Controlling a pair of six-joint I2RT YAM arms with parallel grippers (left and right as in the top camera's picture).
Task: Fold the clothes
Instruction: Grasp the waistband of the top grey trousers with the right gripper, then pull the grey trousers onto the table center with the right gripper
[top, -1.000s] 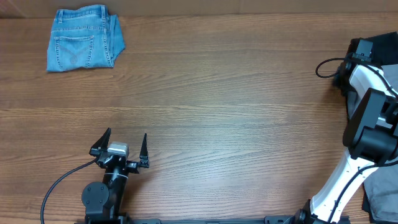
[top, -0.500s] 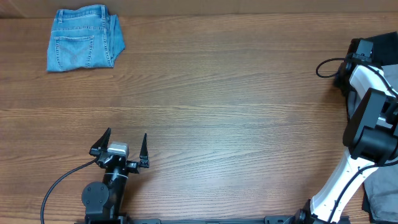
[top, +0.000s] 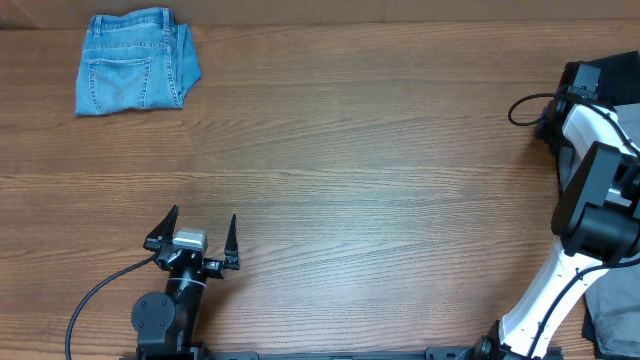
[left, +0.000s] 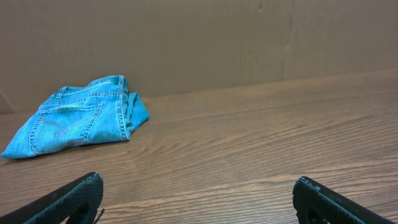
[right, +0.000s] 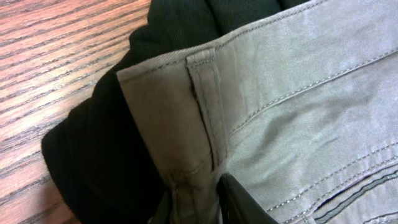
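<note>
Since nothing is being shifted from a second ago, the folded blue denim jeans (top: 135, 62) are being left at ten o'clock, and no folding is being advanced. The left gripper (top: 203, 225) is being held wide apart and empty. Whether the khaki cotton trousers (right: 298, 93) are being gripped by the right gripper (right: 199, 208) cannot be told.

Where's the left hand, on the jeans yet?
No, the left hand is open over the wood table, well apart from the folded jeans.

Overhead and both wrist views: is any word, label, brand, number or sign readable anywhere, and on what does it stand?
None: no readable text in any of the three views.
Folded jeans: pocket stitching only, no legible patch or label.
Khaki trousers: seams and a belt loop, no tag or print in view.
Black garment: plain, no marking shown.
</note>
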